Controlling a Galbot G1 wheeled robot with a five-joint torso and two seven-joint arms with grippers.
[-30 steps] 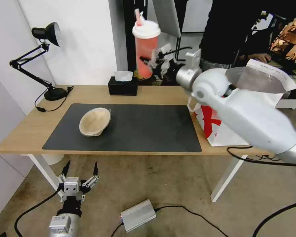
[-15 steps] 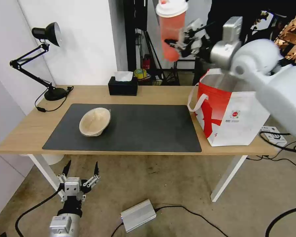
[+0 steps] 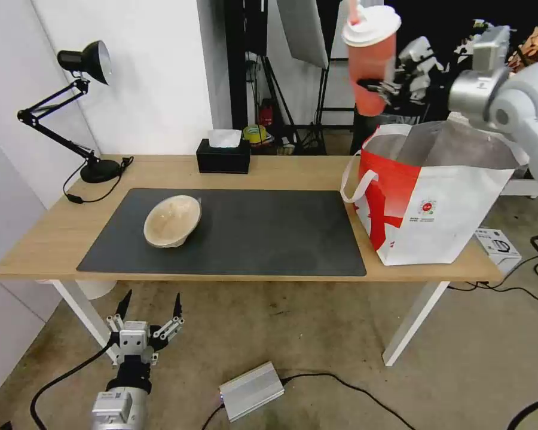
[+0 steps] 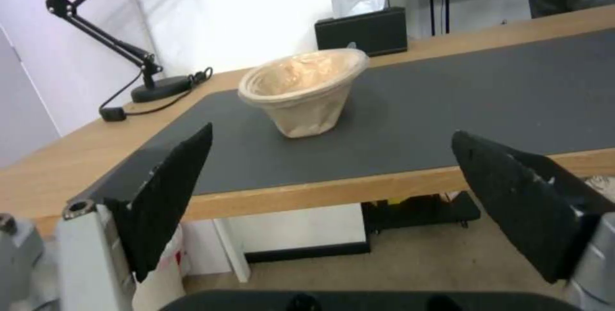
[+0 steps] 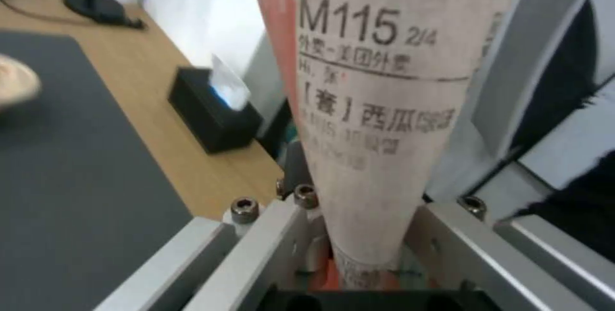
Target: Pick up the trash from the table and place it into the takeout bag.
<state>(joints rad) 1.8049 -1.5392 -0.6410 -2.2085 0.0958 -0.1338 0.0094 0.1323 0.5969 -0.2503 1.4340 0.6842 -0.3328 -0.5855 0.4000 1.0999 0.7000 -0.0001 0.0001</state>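
My right gripper (image 3: 384, 89) is shut on the red drink cup (image 3: 370, 58) with white lid and straw, holding it upright in the air above the back left corner of the takeout bag (image 3: 427, 197). In the right wrist view the cup (image 5: 378, 109) with its printed label stands between the jaws. The red-and-white bag stands open on the right end of the table (image 3: 48, 239). A tan pulp bowl (image 3: 172, 221) rests tilted on the dark mat (image 3: 269, 233). My left gripper (image 3: 148, 313) hangs open in front of the table's front edge, facing the bowl (image 4: 304, 90).
A black tissue box (image 3: 223, 156) sits at the table's back edge and a black desk lamp (image 3: 72, 107) at the back left. A silver box (image 3: 251, 391) and cables lie on the floor. A person stands behind the bag.
My right arm has carried the cup up from over the table's back edge and rightward to above the bag's opening. The left arm has stayed put.
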